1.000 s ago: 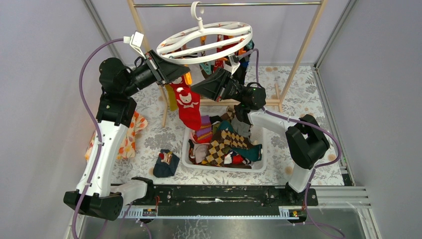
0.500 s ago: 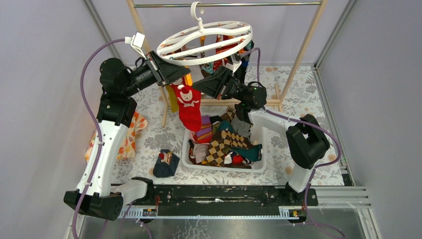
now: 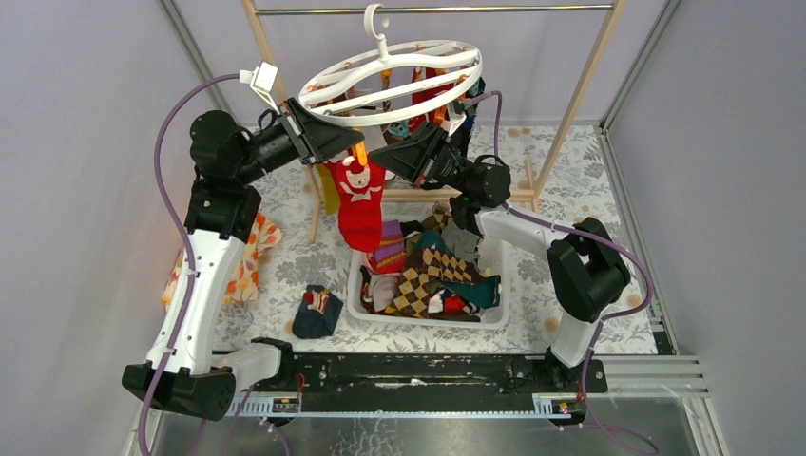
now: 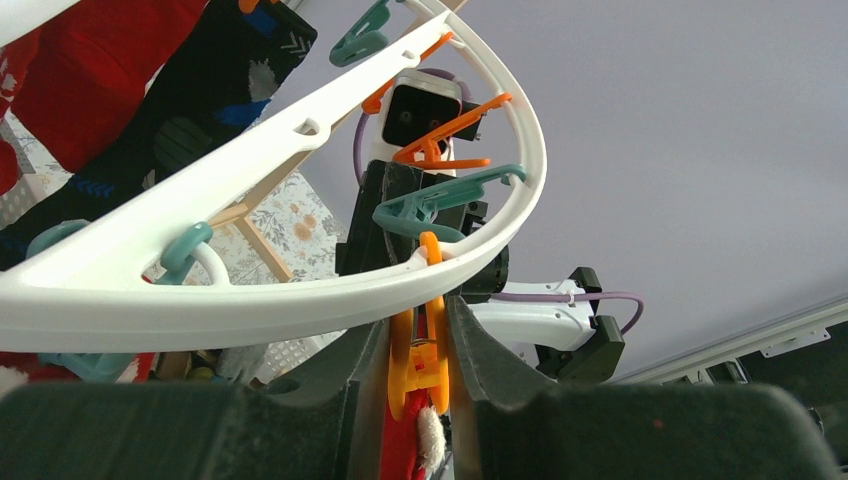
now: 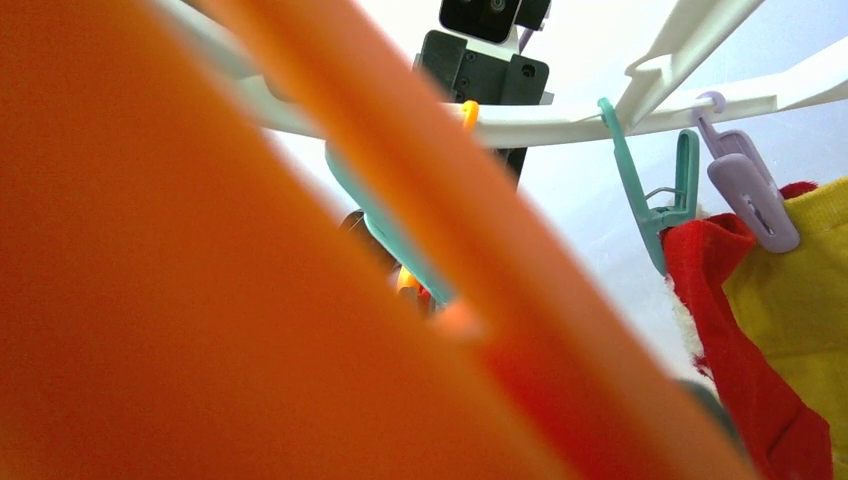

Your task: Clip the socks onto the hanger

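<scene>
The white ring hanger (image 3: 328, 90) hangs by its hook from the metal rod. My left gripper (image 3: 354, 150) is just under the ring's front rim. In the left wrist view it (image 4: 420, 330) is shut on an orange clip (image 4: 425, 365), which has a red sock (image 4: 400, 455) with white trim in its mouth. That red sock (image 3: 359, 209) hangs down over the basket. My right gripper (image 3: 385, 158) is raised close beside the sock's top. Its wrist view is filled by a blurred orange clip (image 5: 300, 300), so its fingers are hidden. More socks (image 3: 428, 275) lie in the basket.
The white basket (image 3: 494, 318) sits on the patterned mat. A dark sock (image 3: 316, 313) lies left of it, and an orange-flowered cloth (image 3: 249, 266) lies further left. A wooden rack post (image 3: 580, 85) stands behind. A teal clip (image 5: 655, 195) holds a red sock and a lilac clip (image 5: 750, 190) a yellow one.
My right gripper has moved up and slightly right, closer to the orange clip and the ring. The red sock has stayed at about the same height. The left arm has barely moved.
</scene>
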Robot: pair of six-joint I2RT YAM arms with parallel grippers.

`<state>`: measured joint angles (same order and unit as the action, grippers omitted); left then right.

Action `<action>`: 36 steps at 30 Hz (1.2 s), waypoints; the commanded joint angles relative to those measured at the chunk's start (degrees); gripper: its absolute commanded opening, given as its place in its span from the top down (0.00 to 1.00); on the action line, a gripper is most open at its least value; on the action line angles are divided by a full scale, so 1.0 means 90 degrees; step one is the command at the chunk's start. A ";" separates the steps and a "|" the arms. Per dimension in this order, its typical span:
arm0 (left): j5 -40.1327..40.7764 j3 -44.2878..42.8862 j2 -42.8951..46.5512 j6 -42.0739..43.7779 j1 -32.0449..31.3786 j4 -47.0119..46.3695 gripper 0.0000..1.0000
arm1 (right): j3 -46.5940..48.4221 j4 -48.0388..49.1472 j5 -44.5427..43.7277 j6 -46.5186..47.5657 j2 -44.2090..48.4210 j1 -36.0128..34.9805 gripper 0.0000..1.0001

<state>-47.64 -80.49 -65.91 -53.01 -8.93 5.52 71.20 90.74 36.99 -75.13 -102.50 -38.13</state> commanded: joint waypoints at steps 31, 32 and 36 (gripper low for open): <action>0.0398 -0.0476 0.0182 0.1533 0.0013 0.1099 0.33 | -0.0847 -0.1115 -0.0567 0.1720 0.1249 -0.0003 0.00; 0.0400 -0.0518 0.0196 0.1648 0.0020 0.1230 0.34 | -0.0999 -0.1295 -0.0607 0.1873 0.1393 -0.0004 0.00; 0.0351 -0.0347 0.0267 0.1677 0.0025 0.1223 0.41 | -0.1448 -0.1939 -0.0790 0.2488 0.1863 0.0000 0.00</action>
<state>-44.60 -82.96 -65.19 -40.91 -8.93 14.79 60.42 78.59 31.92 -60.47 -90.72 -38.13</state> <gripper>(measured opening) 0.620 0.995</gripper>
